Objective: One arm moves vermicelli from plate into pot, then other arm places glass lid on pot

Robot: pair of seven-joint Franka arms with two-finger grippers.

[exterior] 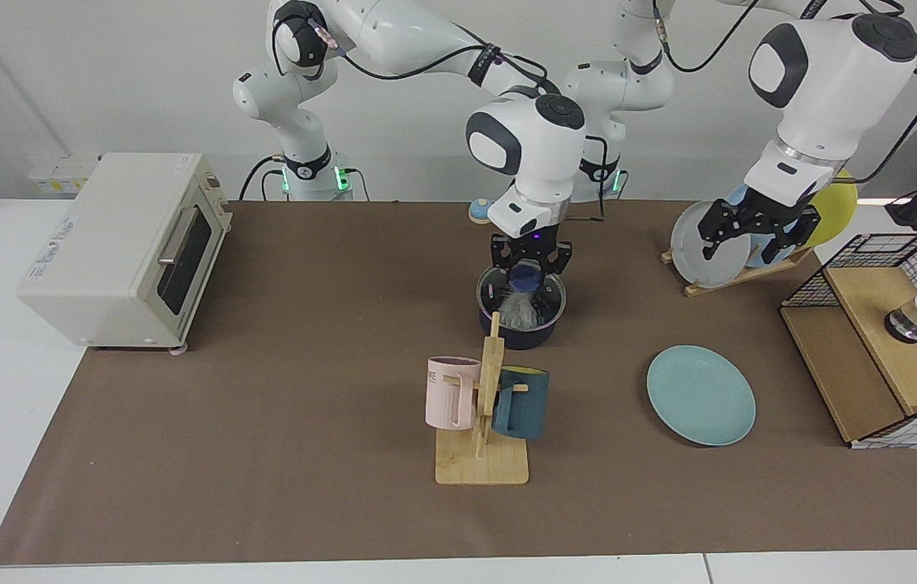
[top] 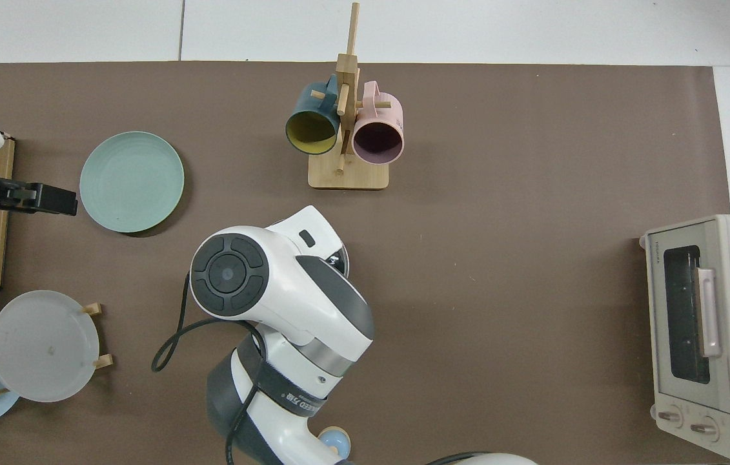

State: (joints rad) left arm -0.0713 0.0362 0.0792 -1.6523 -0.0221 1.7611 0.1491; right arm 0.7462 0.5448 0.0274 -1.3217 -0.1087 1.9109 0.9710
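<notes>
**Lid sitting over the pot, right claw clamped on the knob**

So the right gripper [exterior: 529, 272] is pointing straight down with its fingers pinched on the blue knob of the glass lid [exterior: 520, 294]. The lid lies level across the mouth of the pot [exterior: 520, 328], right under the claw, and through the glass you can see the pale tangle of vermicelli [exterior: 516, 308] inside the pot. From the top view the arm's big white wrist covers nearly all of that; only a sliver of the lid's rim [top: 343, 255] pokes out past it, so I can't say from there whether the rim is fully seated.

Just in front of the claw, towards the camera in the facing view, stands the wooden mug stand [exterior: 484, 422] with a pink mug [exterior: 450, 392] and a dark teal mug [exterior: 520, 402] hung on it. Its upright post cuts across the pot's near wall in that view.

Further out, on the side of the other arm, the teal plate [exterior: 700, 395] lies flat and bare on the brown mat [exterior: 263, 422], well apart from the pot.

The left gripper [exterior: 756, 236] hangs up in the air in front of the plate rack [exterior: 709, 284], fingers spread and holding nothing. That arm is just waiting.

Way off on the opposite side of the right claw sits the toaster oven [exterior: 122, 247].
</notes>
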